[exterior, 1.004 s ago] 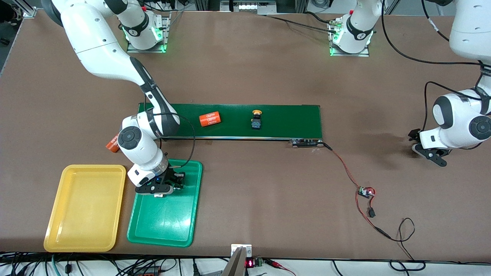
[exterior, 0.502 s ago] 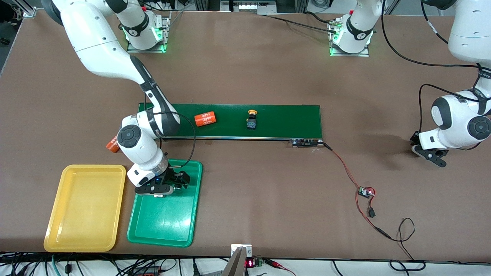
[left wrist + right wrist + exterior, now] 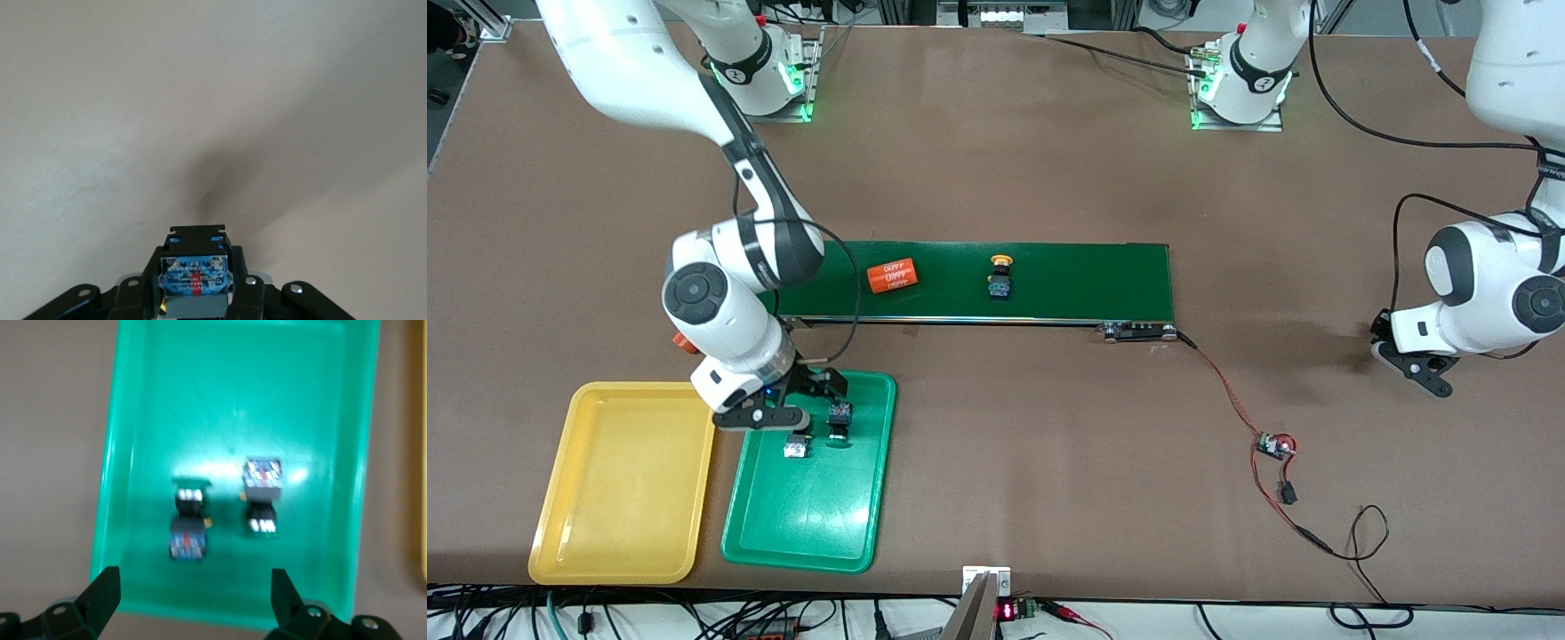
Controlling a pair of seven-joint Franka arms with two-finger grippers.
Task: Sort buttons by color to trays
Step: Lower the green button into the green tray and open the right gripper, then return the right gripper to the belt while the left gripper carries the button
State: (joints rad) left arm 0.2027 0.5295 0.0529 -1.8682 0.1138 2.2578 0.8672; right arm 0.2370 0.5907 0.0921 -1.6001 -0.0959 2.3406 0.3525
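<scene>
Brown counter (image 3: 996, 178), dark green belt (image 3: 1049, 284) across its middle, 2 trays at the right arm's end.

Right pincer (image 3: 807, 418) spread wide above the green tray (image 3: 809, 524), 2 buttons (image 3: 190, 520) (image 3: 261, 495) lying side by side in that tray beneath it. Yellow tray (image 3: 618, 484) just beside the green one. Yellow-capped button (image 3: 1000, 277) on the belt, near an orange cylinder (image 3: 892, 276). Left pincer (image 3: 195, 293) over bare counter at the left arm's end, pressed onto a black-bodied button (image 3: 195, 283).
</scene>
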